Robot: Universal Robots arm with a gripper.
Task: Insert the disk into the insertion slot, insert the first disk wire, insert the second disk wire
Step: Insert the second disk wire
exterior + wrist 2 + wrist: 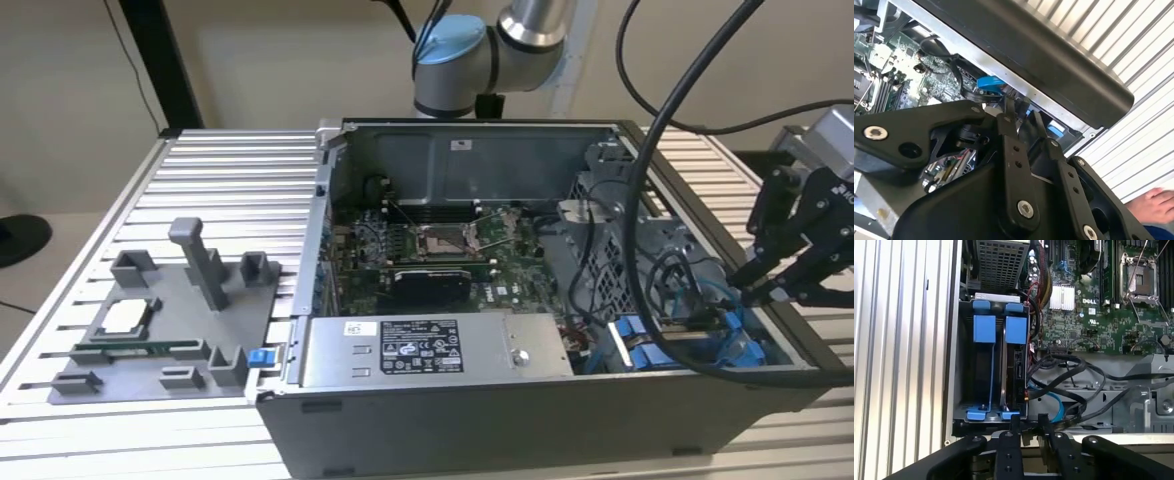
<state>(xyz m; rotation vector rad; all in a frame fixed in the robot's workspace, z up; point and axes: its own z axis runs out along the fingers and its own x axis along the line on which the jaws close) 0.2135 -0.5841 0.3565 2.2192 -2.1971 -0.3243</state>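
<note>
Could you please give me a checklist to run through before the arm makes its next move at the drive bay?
1. The disk is in the insertion slot: ok, it appears seated between the blue rails in the first wrist view.
2. Wiring to the disk is connected: cannot tell; black cables lie beside the slot.
3. The gripper is at the slot's near end: ok.
4. The workspace is free of people: not ok, a hand is near the case in the second wrist view.

Slatted table (227, 170) carries open computer case (534, 420) and grey tray (134, 378)
</note>
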